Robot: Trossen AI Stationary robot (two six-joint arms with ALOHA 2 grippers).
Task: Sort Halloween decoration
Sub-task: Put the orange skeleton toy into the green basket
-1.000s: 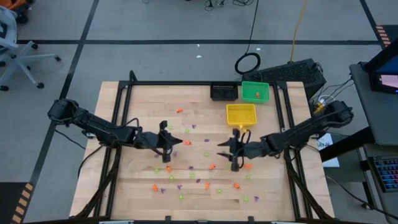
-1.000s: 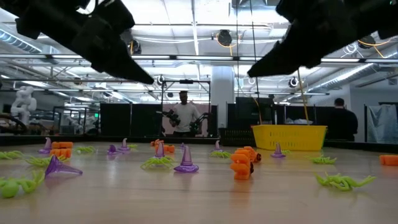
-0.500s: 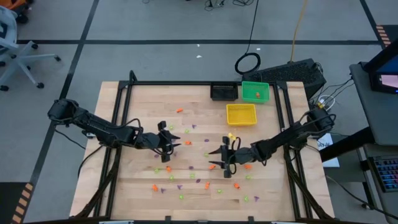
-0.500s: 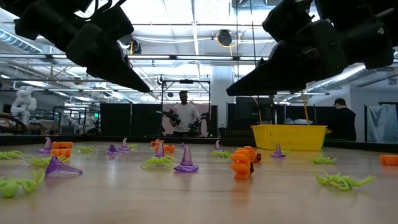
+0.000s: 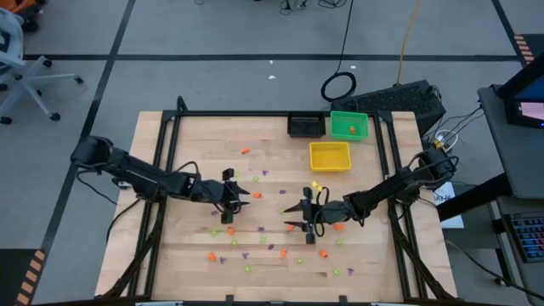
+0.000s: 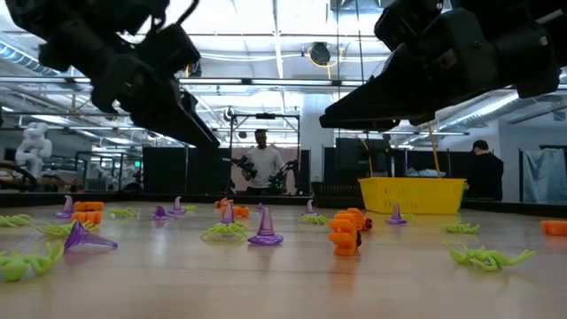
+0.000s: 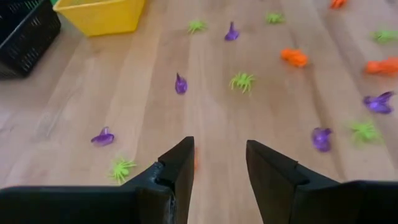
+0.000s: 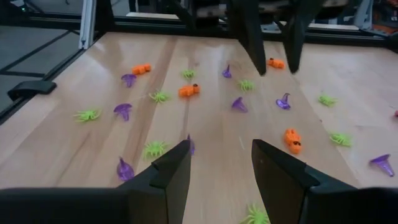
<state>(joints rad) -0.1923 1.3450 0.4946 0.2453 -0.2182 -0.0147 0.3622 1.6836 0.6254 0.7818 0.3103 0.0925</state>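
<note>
Wooden worktop [image 5: 272, 255] is strewn with trinkets [image 7: 242, 81]. Left tool [image 5: 239, 194] has been parted from shut, nothing held; right tool [image 5: 299, 214], repositioned left, stands part open, empty. A pick is judged imminent.

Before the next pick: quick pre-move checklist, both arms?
1. Left pincer open and empty: ok.
2. Right pincer open and empty: ok.
3. Both pincers raised off the tabletop in the low view: ok.
4. The two pincers are apart near mid-table, not touching: ok.
5. Yellow bin upright and unobstructed: ok.
6. Which trinket each arm is targeting: cannot tell; many lie scattered, such as a purple hat.
</note>
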